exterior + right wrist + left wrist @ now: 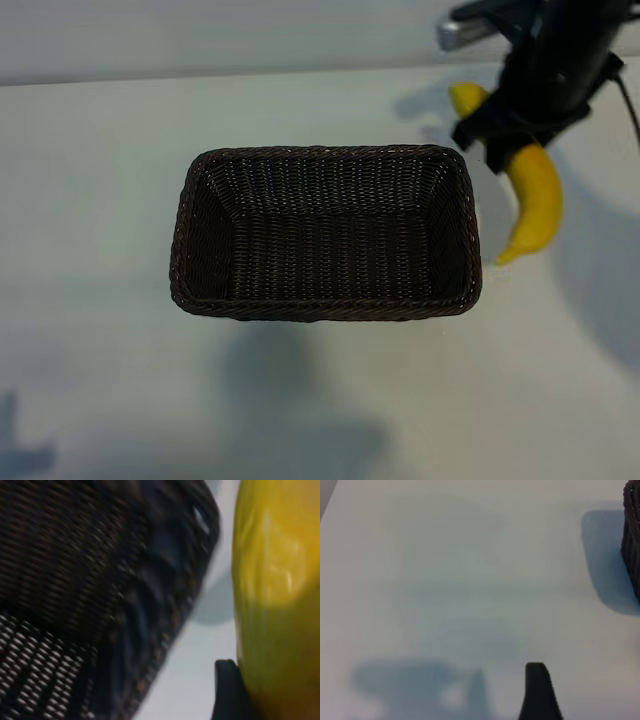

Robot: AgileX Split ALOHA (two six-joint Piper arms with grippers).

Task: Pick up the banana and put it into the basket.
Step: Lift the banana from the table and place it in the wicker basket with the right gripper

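The yellow banana point(537, 200) is just outside the right end of the dark brown wicker basket point(325, 152) and runs lengthwise away from the camera. My right gripper point(505, 138) comes down from the upper right and is shut on the banana's upper half. In the right wrist view one black finger point(227, 690) presses against the banana point(277, 605), with the basket's rim point(165, 580) close beside it. The basket holds nothing. The left arm is out of the exterior view. Its wrist view shows one finger point(538, 690) over bare table with nothing against it, and a corner of the basket point(632, 540).
The white table point(100, 200) surrounds the basket on all sides. Arm shadows fall on it at the front and at the right. A grey wall band runs along the back edge point(200, 40).
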